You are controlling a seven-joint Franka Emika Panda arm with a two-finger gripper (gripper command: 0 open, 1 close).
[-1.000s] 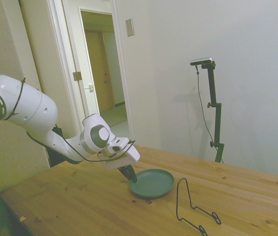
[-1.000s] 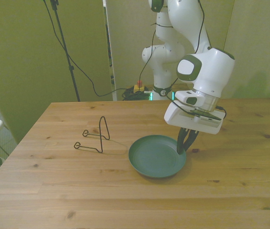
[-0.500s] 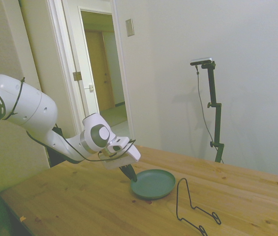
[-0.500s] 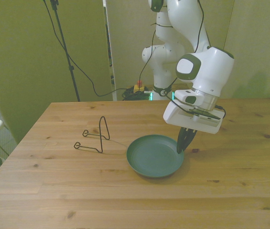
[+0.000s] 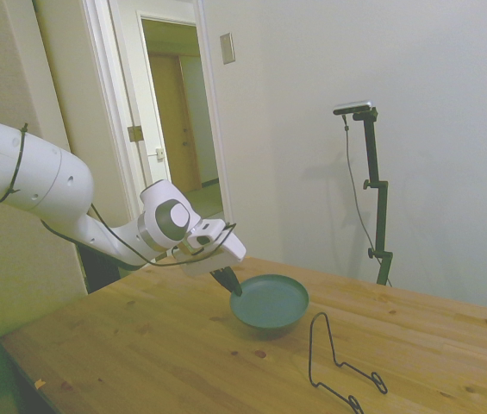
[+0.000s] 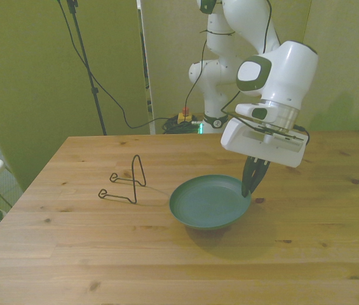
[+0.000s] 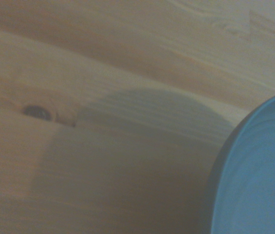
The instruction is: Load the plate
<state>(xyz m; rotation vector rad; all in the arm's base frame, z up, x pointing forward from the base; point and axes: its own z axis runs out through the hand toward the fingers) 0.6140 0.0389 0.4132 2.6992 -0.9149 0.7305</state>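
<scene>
The teal-green plate hangs a little above the wooden table, casting a shadow beneath it. My gripper is shut on the plate's rim at the front view's right. In the side view the plate hovers over the table with the gripper pinching its left edge. The wrist view shows a blurred arc of the plate over its shadow on the wood. The thin black wire rack stands upright on the table at the front view's left of the plate, apart from it.
The wire rack sits near the table's front edge in the side view, to the right of the plate. A dark knot marks the wood just beside the gripper. Cables trail on the floor behind the table.
The gripper closed on the plate's rim and lifted it off the table. The plate now hangs slightly higher with a shadow under it. The rack has not moved.
</scene>
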